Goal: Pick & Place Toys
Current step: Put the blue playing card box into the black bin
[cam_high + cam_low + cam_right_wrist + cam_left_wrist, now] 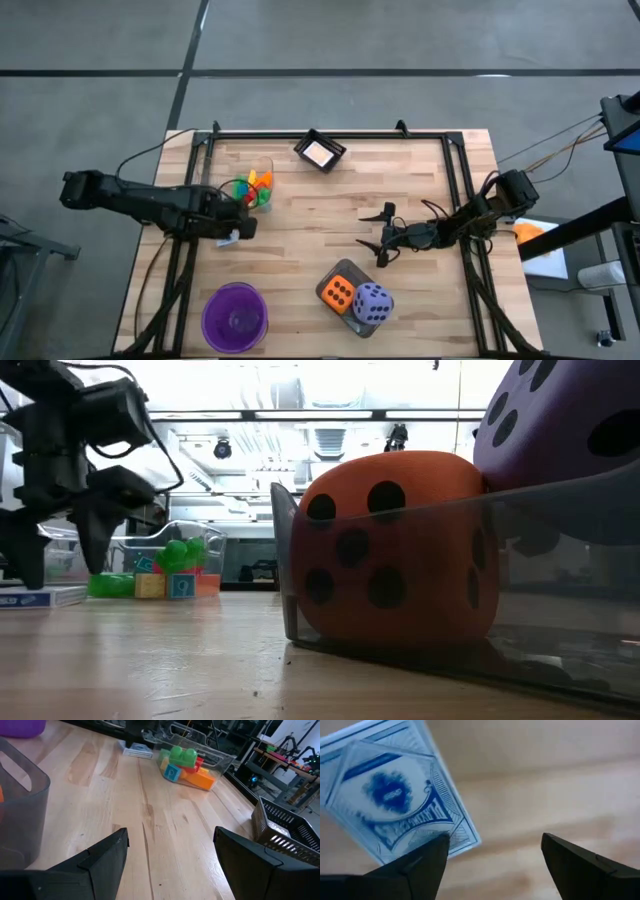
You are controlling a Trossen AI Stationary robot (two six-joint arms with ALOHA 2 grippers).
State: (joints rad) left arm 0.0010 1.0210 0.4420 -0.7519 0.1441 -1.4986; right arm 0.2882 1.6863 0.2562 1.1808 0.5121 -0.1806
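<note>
I have the left tool (240,232) spread apart low over a blue-backed card pack (395,800) lying flat on the desk (330,210) beside the clear tub of blocks (255,188), the right tool (382,235) hangs open mid-desk, and both dice (355,298) sit in the grey tray (560,590).

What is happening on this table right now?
Two robot arms are sorting toys. The left hand, open, hovers over a blue card pack beside the clear box of blocks. The right hand, also open and empty, waits above the middle of the table. The orange die and purple die already sit in the grey tray.
</note>
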